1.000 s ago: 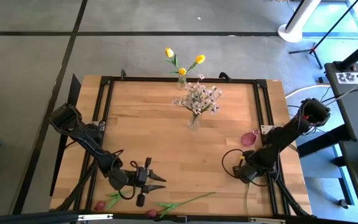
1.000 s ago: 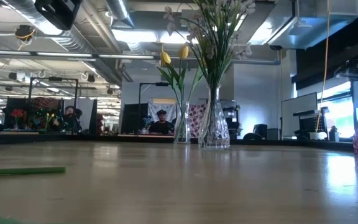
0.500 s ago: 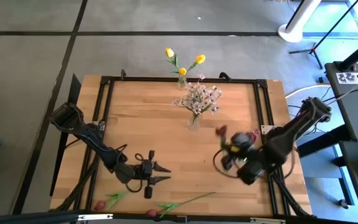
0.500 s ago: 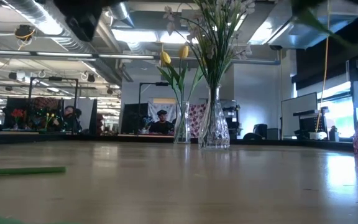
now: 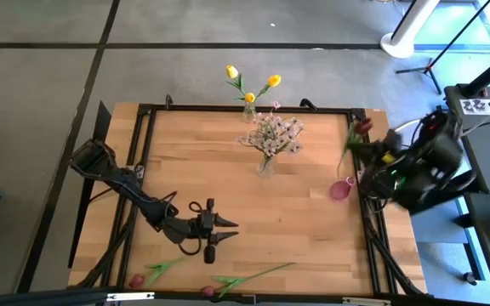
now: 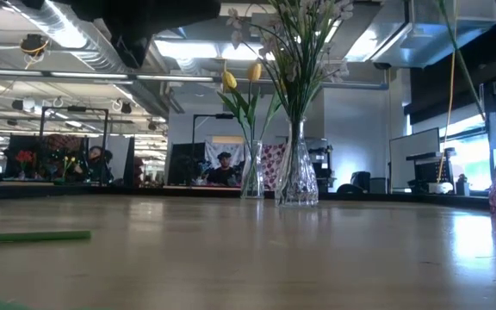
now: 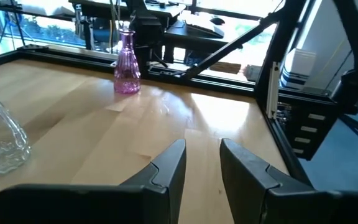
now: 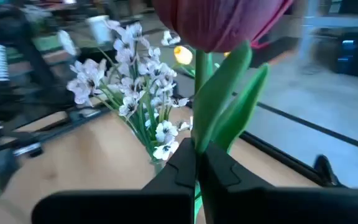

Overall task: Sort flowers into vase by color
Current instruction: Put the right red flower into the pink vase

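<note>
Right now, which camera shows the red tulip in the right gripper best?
Right wrist view: the red tulip fills the frame, stem clamped in the right gripper. High view shows it small; low view only its stem; left wrist nothing.

A wooden table stands before a seated person in the room.

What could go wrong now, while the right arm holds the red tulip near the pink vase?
1. The right gripper pinches the red tulip only by its thin stem, so it might slip or swing.
2. The pink vase stands close to the table's edge; a missed insertion could tip it.
</note>
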You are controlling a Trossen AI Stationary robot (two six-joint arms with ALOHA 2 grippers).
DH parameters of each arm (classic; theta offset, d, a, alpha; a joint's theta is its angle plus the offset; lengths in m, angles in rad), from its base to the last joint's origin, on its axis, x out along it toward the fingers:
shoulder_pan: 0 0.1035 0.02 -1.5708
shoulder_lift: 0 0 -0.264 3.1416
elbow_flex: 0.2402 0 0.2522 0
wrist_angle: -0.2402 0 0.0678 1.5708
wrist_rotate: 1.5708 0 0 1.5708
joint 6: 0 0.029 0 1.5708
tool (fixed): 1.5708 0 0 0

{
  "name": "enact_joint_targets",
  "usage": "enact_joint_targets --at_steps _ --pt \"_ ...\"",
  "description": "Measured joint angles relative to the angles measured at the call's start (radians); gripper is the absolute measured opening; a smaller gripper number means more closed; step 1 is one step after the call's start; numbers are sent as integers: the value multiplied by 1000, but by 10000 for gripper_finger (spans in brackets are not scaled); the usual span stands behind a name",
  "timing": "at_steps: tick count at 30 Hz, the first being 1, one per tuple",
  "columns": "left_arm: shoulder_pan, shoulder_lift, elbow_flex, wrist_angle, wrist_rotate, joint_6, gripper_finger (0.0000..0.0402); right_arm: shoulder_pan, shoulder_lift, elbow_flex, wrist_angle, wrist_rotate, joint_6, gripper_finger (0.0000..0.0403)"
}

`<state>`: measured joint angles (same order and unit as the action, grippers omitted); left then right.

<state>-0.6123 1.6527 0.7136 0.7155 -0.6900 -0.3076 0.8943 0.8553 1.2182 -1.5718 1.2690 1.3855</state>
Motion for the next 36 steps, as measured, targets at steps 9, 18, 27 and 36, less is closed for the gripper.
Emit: enact_joint_targets --at_steps 9,18,27,36 --pt "23 0 0 0 0 3 95 160 -302 0 0 -50 -166 1" --pt "81 0 0 6 0 3 95 219 -425 58 14 -93 -307 1" --pt "157 -23 0 -1 10 10 95 218 -430 47 219 -208 -506 0" --pt "171 -49 0 -9 11 48 95 218 -433 -28 202 -188 -509 0"
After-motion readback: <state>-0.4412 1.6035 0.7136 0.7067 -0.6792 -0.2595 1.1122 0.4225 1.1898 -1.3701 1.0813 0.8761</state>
